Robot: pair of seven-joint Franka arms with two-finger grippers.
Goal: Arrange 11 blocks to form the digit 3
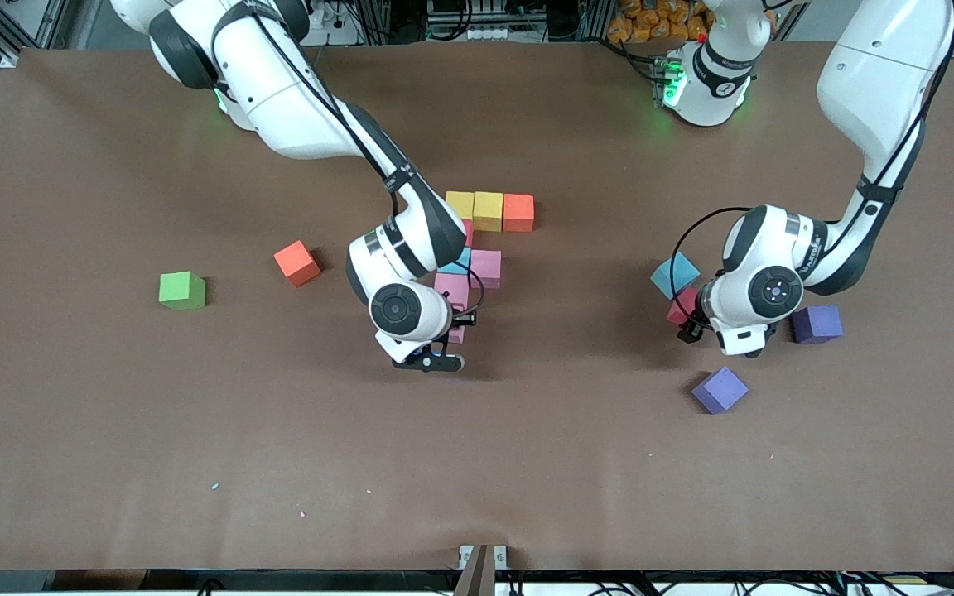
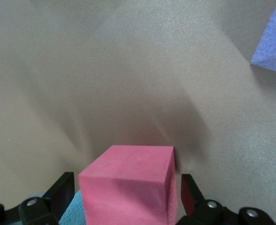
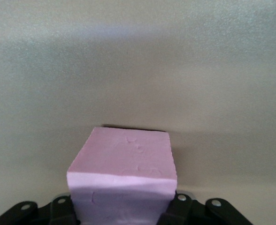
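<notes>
My right gripper (image 1: pixel 454 328) (image 3: pixel 120 206) is shut on a pink block (image 1: pixel 458 334) (image 3: pixel 124 178), low down beside another pink block (image 1: pixel 451 290) at the end of the partial digit 3. That figure has two yellow blocks (image 1: pixel 474 207), an orange one (image 1: pixel 518 212), a red sliver (image 1: pixel 468 233), a light blue one (image 1: pixel 456 264) and a pink one (image 1: pixel 487 267). My left gripper (image 1: pixel 686 321) (image 2: pixel 126 187) is open and straddles a red block (image 1: pixel 681 305) (image 2: pixel 128 187), its fingers (image 2: pixel 188 190) apart from it. A light blue block (image 1: pixel 675 274) (image 2: pixel 70 211) touches that red one.
A red-orange cube (image 1: pixel 297 262) and a green cube (image 1: pixel 182 290) lie toward the right arm's end. Two purple cubes lie near the left gripper, one (image 1: pixel 816 324) (image 2: pixel 275 42) beside it and one (image 1: pixel 720 390) nearer the camera.
</notes>
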